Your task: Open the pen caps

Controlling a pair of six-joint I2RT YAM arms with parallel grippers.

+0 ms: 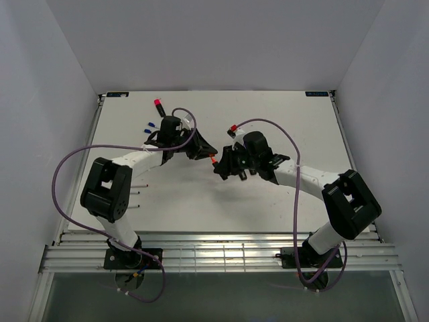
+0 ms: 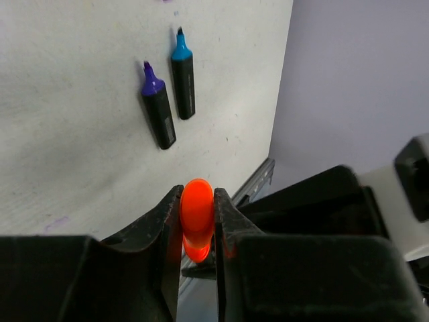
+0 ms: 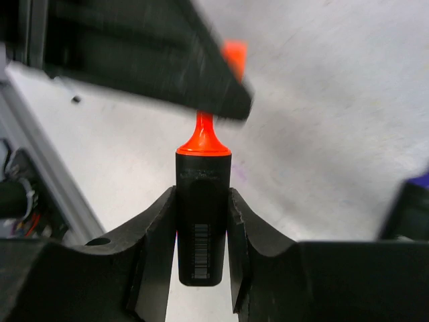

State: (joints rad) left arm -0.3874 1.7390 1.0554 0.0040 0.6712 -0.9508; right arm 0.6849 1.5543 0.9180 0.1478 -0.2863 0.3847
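An orange pen cap (image 2: 197,213) is pinched between the fingers of my left gripper (image 2: 197,194), which is shut on it. My right gripper (image 3: 202,196) is shut on a stubby black marker (image 3: 202,228) whose bare orange tip (image 3: 203,137) points at the left gripper's finger (image 3: 167,67). The cap (image 3: 234,54) shows just beyond that finger, off the tip. From above, the left gripper (image 1: 205,152) and right gripper (image 1: 220,168) meet mid-table with the orange cap (image 1: 213,159) between them.
A purple-tipped marker (image 2: 159,107) and a cyan-tipped marker (image 2: 183,77) lie uncapped side by side on the white table (image 2: 80,134). A pink-capped marker (image 1: 158,104) lies at the back left. Purple cables loop over both arms.
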